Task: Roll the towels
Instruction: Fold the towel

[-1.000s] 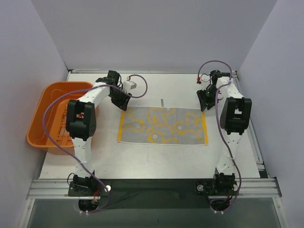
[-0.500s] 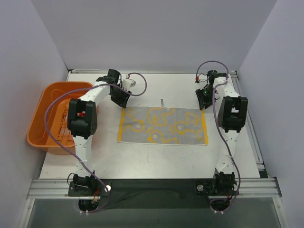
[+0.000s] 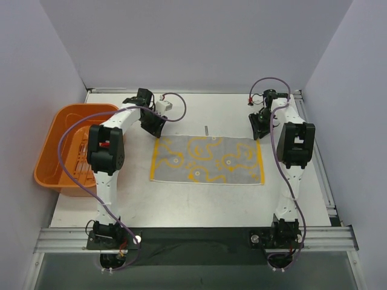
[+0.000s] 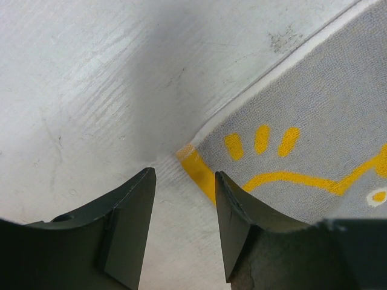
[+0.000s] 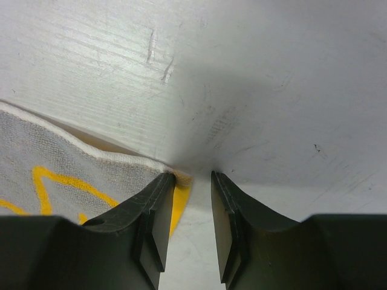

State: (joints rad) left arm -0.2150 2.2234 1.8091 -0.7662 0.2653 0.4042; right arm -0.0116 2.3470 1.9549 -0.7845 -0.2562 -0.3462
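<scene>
Metal rail (image 3: pixel 193 237) along the near edge of the desk (image 3: pixel 193 202) carries both arm bases. Past a bare strip of desk the towel (image 3: pixel 207 159) lies flat and unrolled in the middle. It is grey with yellow squiggles and yellow short ends, and its long sides run left to right. An orange tub (image 3: pixel 54 145) sits at the desk's left edge, well apart from the towel. Open desk surrounds the cloth on every side, right up to the far wall (image 3: pixel 193 48).

Only the overhead view gives this layout. In it the left pincer (image 3: pixel 155 130) and right pincer (image 3: pixel 259 133) are dark lumps at the towel's two far corners, and their jaws cannot be read. The wrist views show the jaws.

In the left wrist view the fingers (image 4: pixel 130 229) stand moderately apart. The yellow corner lies on the desk between them, close to one finger, and nothing is squeezed.

In the right wrist view the fingers (image 5: pixel 154 229) leave a narrow gap with bare desk showing through. The towel's corner reaches the tip of one finger, but whether they touch I cannot tell.
</scene>
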